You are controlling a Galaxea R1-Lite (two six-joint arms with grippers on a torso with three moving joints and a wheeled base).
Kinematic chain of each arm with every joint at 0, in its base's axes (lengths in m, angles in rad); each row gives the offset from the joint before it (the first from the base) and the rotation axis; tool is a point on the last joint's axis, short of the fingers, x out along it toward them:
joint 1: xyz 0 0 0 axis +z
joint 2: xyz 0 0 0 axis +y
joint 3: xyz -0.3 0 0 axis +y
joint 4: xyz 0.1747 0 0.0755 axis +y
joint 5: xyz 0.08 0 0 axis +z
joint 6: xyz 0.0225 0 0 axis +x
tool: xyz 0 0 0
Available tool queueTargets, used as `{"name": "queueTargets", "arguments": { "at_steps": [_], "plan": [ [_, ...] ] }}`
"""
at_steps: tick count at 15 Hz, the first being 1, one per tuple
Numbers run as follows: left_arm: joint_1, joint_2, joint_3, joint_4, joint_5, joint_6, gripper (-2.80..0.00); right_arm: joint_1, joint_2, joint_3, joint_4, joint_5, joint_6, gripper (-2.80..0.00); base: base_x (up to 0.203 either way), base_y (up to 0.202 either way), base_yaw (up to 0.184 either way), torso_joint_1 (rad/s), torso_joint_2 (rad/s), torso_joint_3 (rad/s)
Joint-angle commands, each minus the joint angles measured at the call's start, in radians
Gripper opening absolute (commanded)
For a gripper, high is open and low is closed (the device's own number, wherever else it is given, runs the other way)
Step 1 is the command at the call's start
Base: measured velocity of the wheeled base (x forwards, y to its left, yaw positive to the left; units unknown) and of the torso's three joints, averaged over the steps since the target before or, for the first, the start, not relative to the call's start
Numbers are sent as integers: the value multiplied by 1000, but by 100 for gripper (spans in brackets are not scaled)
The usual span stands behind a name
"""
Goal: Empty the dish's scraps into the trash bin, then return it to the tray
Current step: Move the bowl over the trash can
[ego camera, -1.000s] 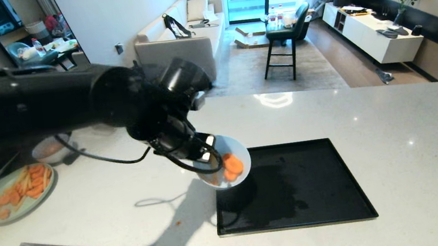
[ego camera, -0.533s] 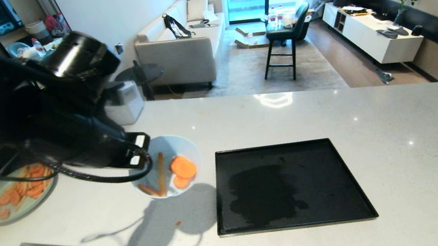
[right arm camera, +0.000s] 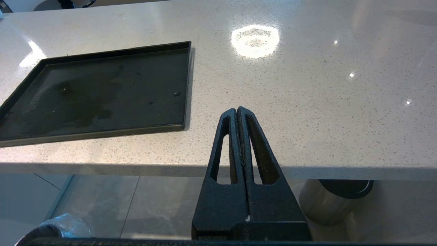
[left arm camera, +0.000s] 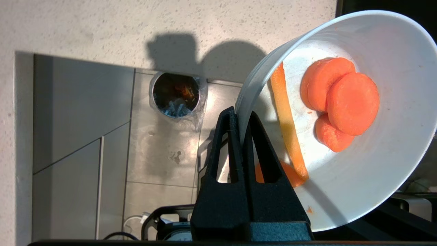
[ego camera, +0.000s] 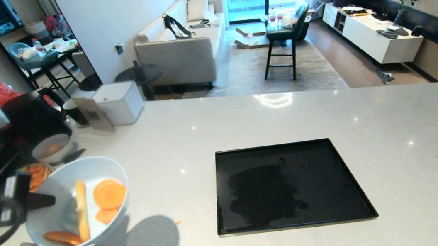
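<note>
At lower left of the head view, the dish [ego camera: 70, 199] with carrot scraps [ego camera: 109, 193] hangs tilted above the counter edge, its rim pinched by the left gripper [left arm camera: 241, 118]; the right gripper [right arm camera: 237, 112] rests pressed together.

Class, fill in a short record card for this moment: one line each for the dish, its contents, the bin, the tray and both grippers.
dish: white dish, lifted and tilted beyond the counter's near-left edge
contents: scraps inside, orange slices and a pale stick
trash bin: trash bin on the floor below, off to one side of the dish
tray: tray on the counter, nothing on it
left gripper: left gripper shut on the dish rim
right gripper: right gripper shut, idle by the counter edge
</note>
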Motion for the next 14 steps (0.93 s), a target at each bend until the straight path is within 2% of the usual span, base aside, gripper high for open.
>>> {"name": "queueTargets", "arguments": {
  "at_steps": [1, 5, 9, 14],
  "plan": [
    [54, -141, 65, 6, -13, -1, -280, 0, 0, 0, -1, -1, 1, -280, 0, 0, 0, 0, 0, 0],
    [140, -321, 210, 6, -25, -1, -280, 0, 0, -1, 0, -1, 0, -280, 0, 0, 0, 0, 0, 0],
    [228, -409, 343, 3, -104, -1, -280, 0, 0, 0, -1, -1, 0, -280, 0, 0, 0, 0, 0, 0],
    [224, -378, 383, -3, -105, 0, -280, 0, 0, 0, -1, -1, 0, -280, 0, 0, 0, 0, 0, 0]
  ]
}}
